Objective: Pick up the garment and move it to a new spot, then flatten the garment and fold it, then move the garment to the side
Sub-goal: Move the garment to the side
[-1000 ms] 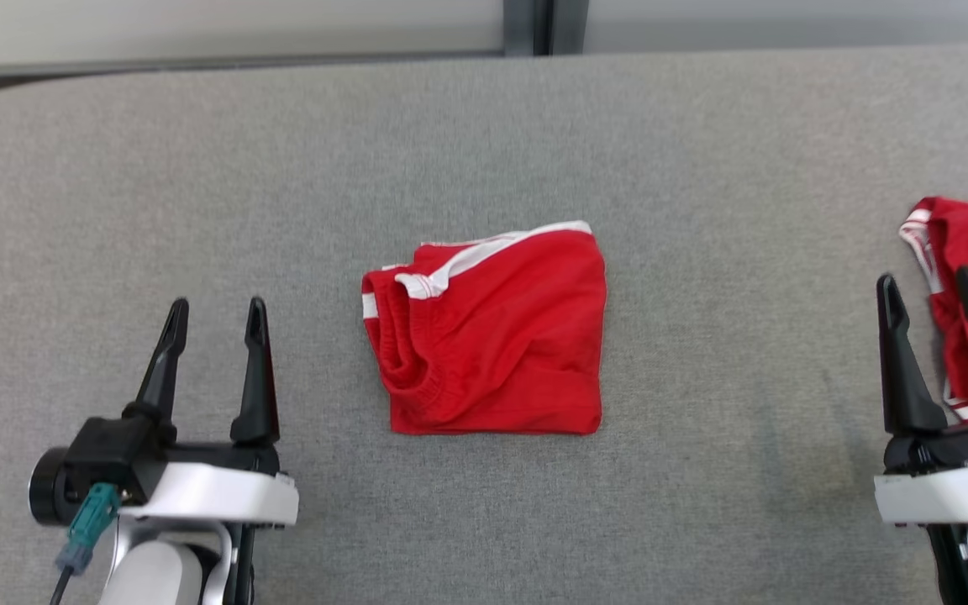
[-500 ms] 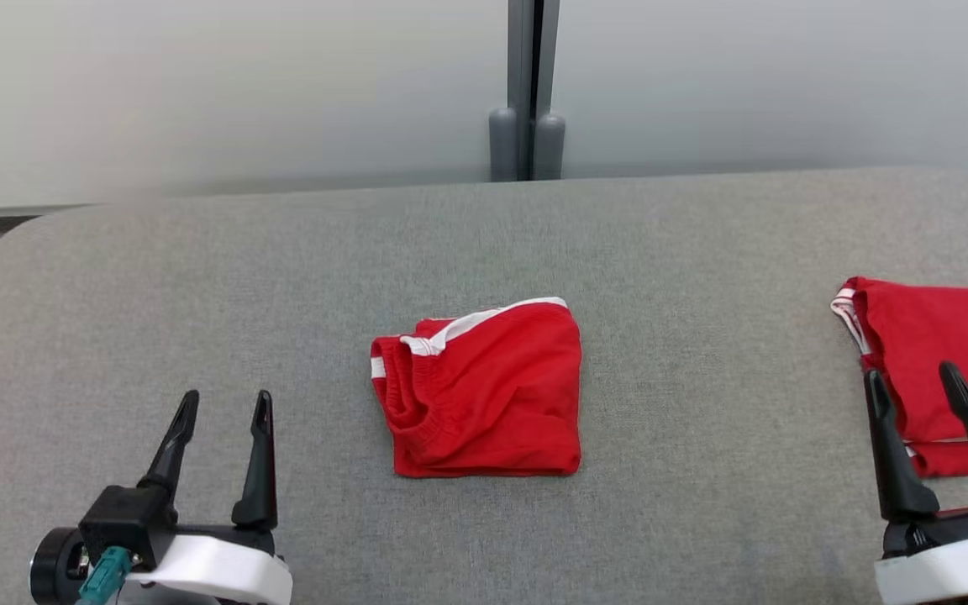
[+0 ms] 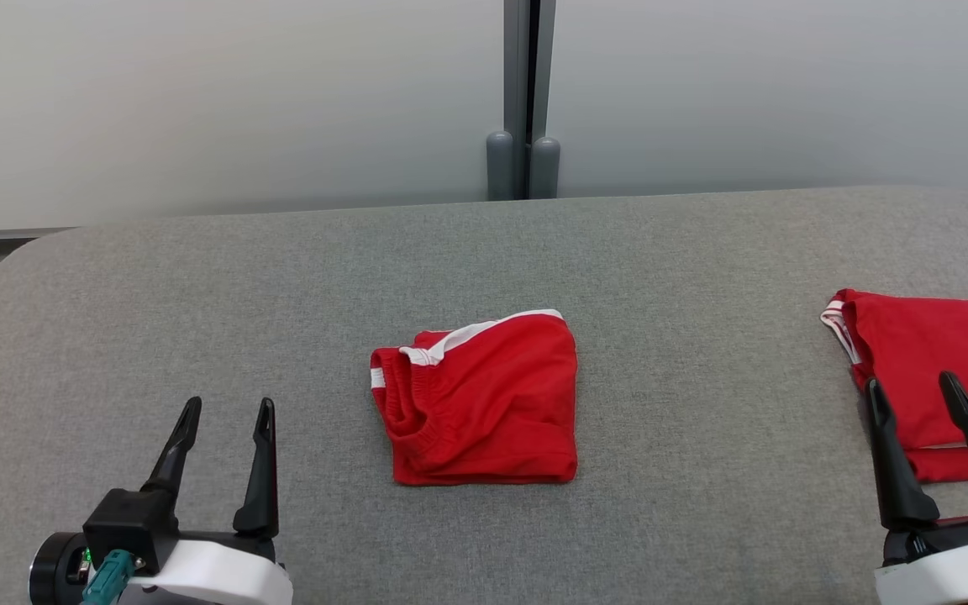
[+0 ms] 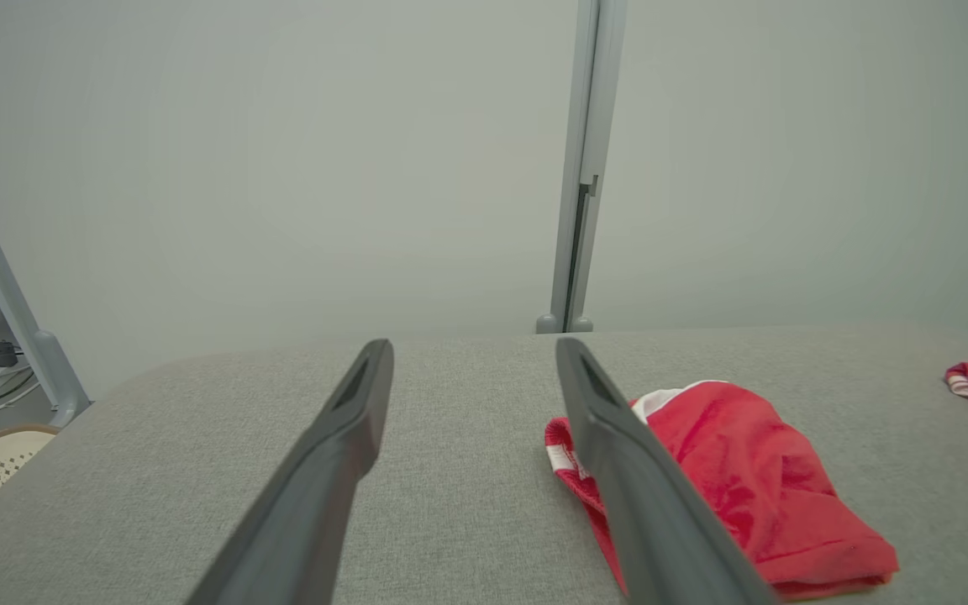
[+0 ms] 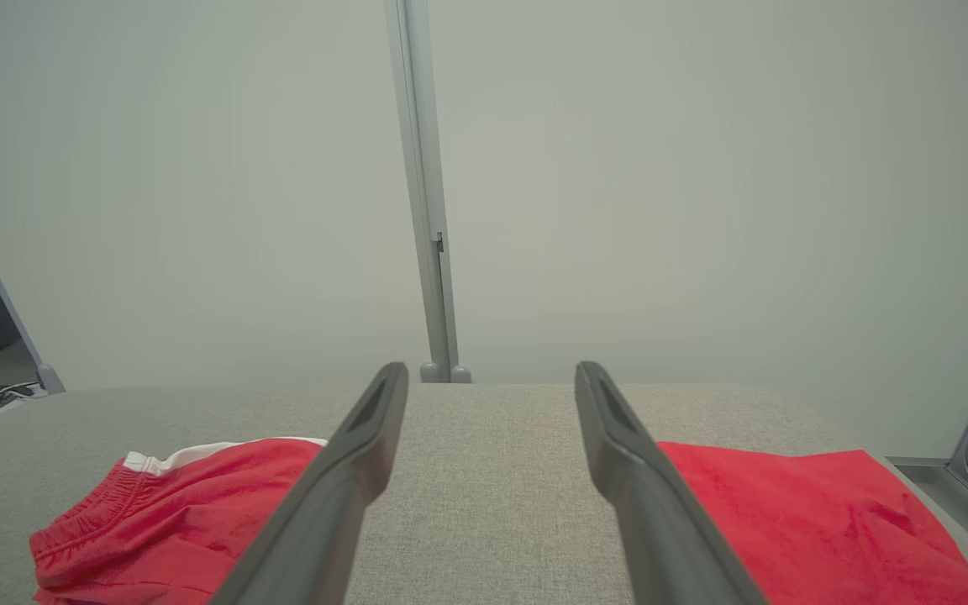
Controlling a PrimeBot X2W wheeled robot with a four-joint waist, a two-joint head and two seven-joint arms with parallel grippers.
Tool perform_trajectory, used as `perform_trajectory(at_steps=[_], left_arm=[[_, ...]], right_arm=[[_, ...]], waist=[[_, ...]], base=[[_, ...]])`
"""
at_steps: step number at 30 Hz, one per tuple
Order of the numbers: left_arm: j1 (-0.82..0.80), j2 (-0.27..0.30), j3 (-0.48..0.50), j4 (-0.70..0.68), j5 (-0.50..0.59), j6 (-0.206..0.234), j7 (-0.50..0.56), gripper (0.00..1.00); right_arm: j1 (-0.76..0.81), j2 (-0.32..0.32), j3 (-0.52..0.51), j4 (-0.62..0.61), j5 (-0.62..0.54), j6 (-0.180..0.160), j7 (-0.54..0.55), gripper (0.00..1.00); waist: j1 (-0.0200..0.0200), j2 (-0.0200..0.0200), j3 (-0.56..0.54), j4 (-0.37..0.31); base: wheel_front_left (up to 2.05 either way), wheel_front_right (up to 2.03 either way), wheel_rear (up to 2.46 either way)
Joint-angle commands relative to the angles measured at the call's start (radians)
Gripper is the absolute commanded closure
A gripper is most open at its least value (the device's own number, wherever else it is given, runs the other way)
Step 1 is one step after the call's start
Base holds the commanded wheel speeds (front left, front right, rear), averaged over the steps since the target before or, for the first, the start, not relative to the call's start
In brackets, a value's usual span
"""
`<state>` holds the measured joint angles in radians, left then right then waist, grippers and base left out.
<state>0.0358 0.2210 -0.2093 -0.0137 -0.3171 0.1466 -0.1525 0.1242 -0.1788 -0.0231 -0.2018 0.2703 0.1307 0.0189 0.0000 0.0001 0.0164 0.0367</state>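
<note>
Surface (image 3: 702, 252): grey fabric, spanning the head view from left to right.

Garment (image 3: 484, 412): red, folded, lying flat at the centre of the surface, well apart from both claws. The outline is nearly square, slightly longer left to right. The elastic waistband (image 3: 404, 403) opens toward the left; white trim (image 3: 484, 326) runs along the far edge.

Second garment (image 3: 929, 353): red, at the right of the surface. It is cut off by the frame edge and partly covered by the right claw's fingers.

Left claw (image 3: 228, 407): near left, fingers spread apart, holding nothing.

Right claw (image 3: 911, 380): near right, fingers spread apart, gripping nothing. Contact with the second garment cannot be determined.
</note>
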Motion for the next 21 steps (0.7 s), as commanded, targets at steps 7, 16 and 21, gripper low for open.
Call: perform_trajectory(at_steps=[7, 16, 21], left_arm=[[-0.007, 0.008, -0.007, 0.000, 0.006, 0.009, 0.005, 0.00], [-0.036, 0.002, -0.019, -0.002, 0.006, 0.011, -0.005, 0.00], [-0.073, -0.006, -0.026, -0.008, 0.007, 0.007, -0.021, 0.00]], right_arm=[[0.016, 0.001, -0.013, -0.002, -0.009, 0.000, 0.013, 0.00], [0.021, 0.003, -0.028, -0.014, -0.015, 0.000, 0.025, 0.00], [0.025, 0.001, -0.053, -0.011, -0.018, 0.000, 0.035, 0.00]], waist=[[0.0000, -0.0001, -0.009, 0.002], [0.0000, -0.0001, 0.010, 0.021], [0.0000, -0.0001, 0.059, 0.070]], base=[[0.00, 0.00, 0.00], [0.00, 0.00, 0.00], [0.00, 0.00, 0.00]])
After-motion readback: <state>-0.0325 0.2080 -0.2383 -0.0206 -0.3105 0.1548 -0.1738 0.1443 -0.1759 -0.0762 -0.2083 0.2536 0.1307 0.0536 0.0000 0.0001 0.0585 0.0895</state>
